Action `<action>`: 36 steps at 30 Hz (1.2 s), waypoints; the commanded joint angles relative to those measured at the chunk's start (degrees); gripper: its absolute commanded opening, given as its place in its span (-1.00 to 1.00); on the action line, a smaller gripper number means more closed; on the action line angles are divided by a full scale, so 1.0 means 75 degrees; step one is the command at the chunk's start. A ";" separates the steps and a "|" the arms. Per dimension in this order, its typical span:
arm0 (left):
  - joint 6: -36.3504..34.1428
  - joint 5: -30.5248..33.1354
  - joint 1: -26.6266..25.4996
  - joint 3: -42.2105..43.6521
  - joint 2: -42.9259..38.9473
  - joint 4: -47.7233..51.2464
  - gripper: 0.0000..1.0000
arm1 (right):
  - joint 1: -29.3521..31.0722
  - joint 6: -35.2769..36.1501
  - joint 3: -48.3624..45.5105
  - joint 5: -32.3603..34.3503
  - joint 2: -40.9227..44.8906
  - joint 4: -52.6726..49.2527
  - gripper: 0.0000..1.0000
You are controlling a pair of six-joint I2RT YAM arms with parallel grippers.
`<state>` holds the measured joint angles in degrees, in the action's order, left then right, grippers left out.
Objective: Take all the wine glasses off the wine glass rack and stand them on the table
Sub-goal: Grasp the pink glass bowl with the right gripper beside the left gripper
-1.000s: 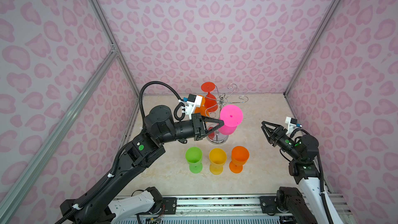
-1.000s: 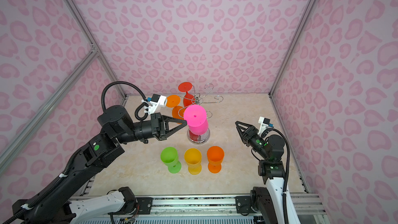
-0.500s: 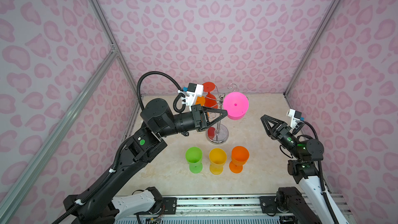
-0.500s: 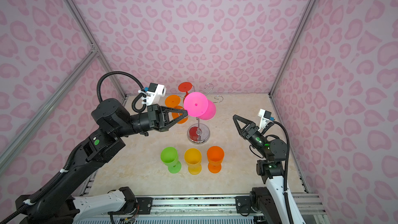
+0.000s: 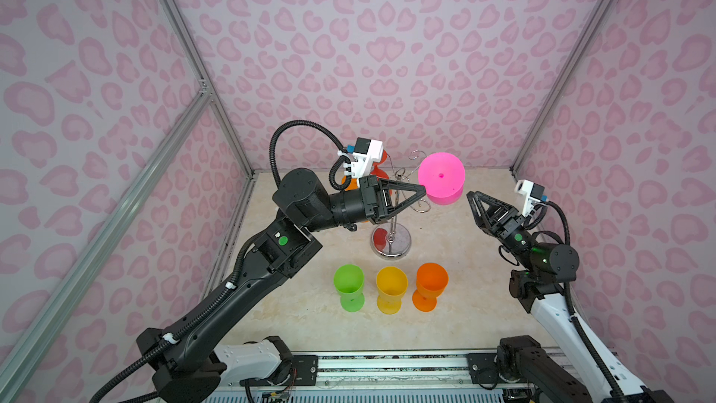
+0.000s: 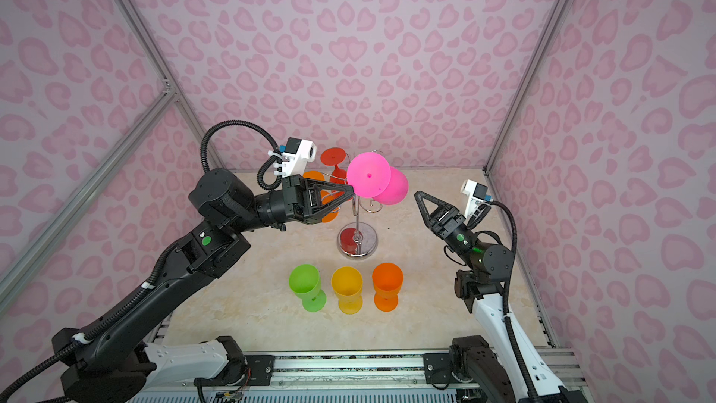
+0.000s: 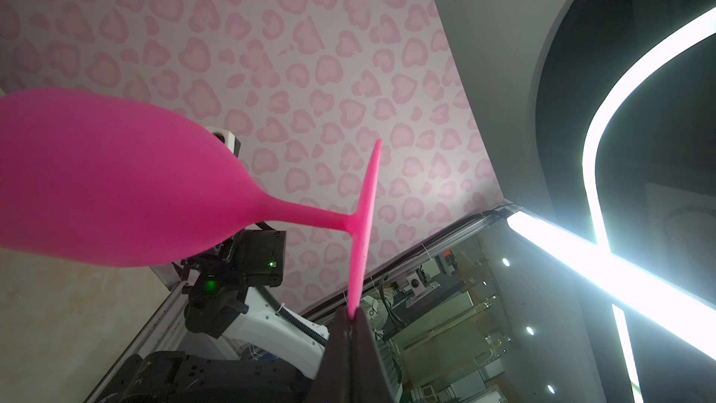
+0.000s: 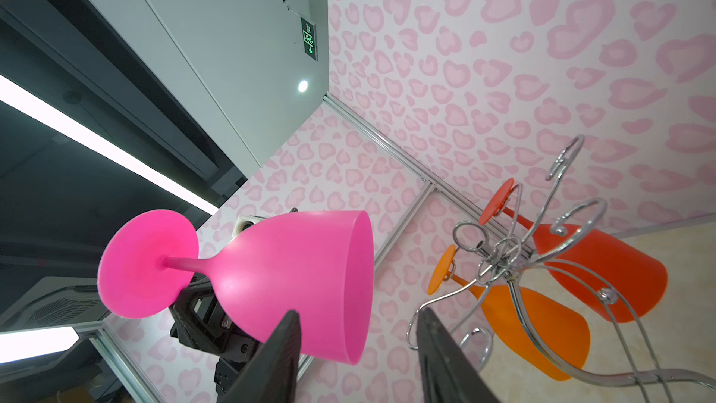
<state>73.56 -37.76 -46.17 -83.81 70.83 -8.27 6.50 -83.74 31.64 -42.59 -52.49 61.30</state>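
Clamping the foot rim of the pink wine glass (image 7: 116,188), the left pincer (image 7: 350,319) holds it aloft, clear of the hooks of the wine glass rack (image 5: 401,244), toward the right edge of the desk (image 5: 465,323). The right pincer (image 5: 474,197) gapes empty nearby. By my reading, removal is done and setting down remains. The writing on the green exit sign (image 8: 308,37) is too small to read.

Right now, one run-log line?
left gripper: shut on pink glass foot | pink glass: clear of rack | right gripper: open, empty
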 commanded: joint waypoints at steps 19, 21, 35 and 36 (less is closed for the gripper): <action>0.0881 -0.0470 0.0250 0.0322 0.0361 -0.2070 -0.96 | 0.0631 -0.1135 0.0533 -0.0263 -0.1575 0.3741 -0.05; 0.0959 -0.0505 0.0257 0.0323 0.0404 -0.2193 -0.96 | 0.0704 -0.1050 0.0556 -0.0275 -0.1624 0.3735 -0.07; 0.1475 -0.0590 0.0303 0.0435 0.0630 -0.2947 -0.96 | 0.1013 -0.0531 0.0683 -0.0205 -0.1501 0.3739 -0.56; 0.1496 -0.0592 0.0308 0.0429 0.0642 -0.2972 -0.96 | 0.1027 -0.0502 0.0669 -0.0184 -0.1475 0.3736 -0.60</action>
<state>84.68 -39.57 -43.81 -80.64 74.98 -31.03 13.74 -89.69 36.53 -41.82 -63.92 88.51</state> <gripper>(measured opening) 0.049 0.214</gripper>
